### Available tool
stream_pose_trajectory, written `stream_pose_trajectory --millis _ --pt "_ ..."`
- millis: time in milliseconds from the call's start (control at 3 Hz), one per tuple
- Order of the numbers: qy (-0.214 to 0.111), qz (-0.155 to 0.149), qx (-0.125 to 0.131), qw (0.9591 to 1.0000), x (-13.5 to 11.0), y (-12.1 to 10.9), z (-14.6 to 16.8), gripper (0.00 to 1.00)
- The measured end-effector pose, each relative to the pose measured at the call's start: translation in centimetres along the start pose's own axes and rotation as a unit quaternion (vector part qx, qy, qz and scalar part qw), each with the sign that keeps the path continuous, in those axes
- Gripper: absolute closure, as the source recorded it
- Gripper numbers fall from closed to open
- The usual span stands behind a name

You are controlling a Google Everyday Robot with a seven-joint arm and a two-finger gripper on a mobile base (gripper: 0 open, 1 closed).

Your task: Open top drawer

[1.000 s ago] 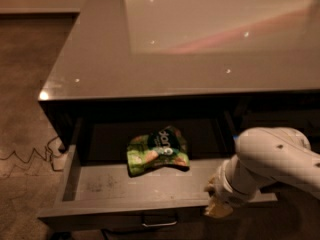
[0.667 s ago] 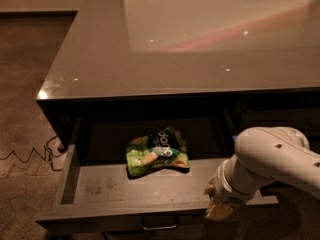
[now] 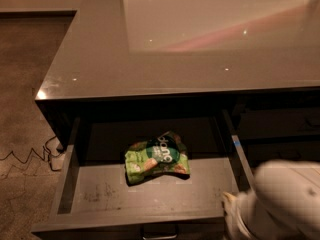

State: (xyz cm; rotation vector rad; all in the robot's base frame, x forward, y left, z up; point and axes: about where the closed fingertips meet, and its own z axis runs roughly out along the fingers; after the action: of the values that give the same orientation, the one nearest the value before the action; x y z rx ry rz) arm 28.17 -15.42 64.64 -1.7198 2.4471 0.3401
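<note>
The top drawer [image 3: 150, 196] stands pulled out from under the grey countertop [image 3: 150, 64]. Its scuffed flat grey floor shows, and its small loop handle [image 3: 160, 231] sits mid-front at the bottom edge of the view. A green snack bag [image 3: 156, 157] lies in the middle of the drawer. My gripper [image 3: 230, 202] is at the lower right, by the right end of the drawer's front panel, and is mostly hidden by my blurred white arm [image 3: 285, 199].
A dark drawer column [image 3: 280, 124] lies to the right under the countertop. Brownish carpet [image 3: 25, 84] spreads to the left, with a zigzag cable [image 3: 20, 156] on it near the cabinet's left corner.
My arm and gripper have moved down and to the right, toward the frame's corner. The drawer front sits slightly farther out. The snack bag has not shifted in the drawer.
</note>
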Motion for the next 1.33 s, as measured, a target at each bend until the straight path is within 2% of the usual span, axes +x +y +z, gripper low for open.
stream_pose_trajectory --millis 333,667,1000,1333 --pt "0.003 0.010 -0.001 0.9999 0.7 0.9 -0.1 0.00" --pt "0.005 0.038 -0.009 0.9992 2.8 3.7 -0.1 0.00" --pt "0.005 0.038 -0.009 0.9992 2.7 3.5 -0.1 0.00" --pt "-0.020 0.040 -0.002 0.9990 3.6 2.9 0.1 0.00"
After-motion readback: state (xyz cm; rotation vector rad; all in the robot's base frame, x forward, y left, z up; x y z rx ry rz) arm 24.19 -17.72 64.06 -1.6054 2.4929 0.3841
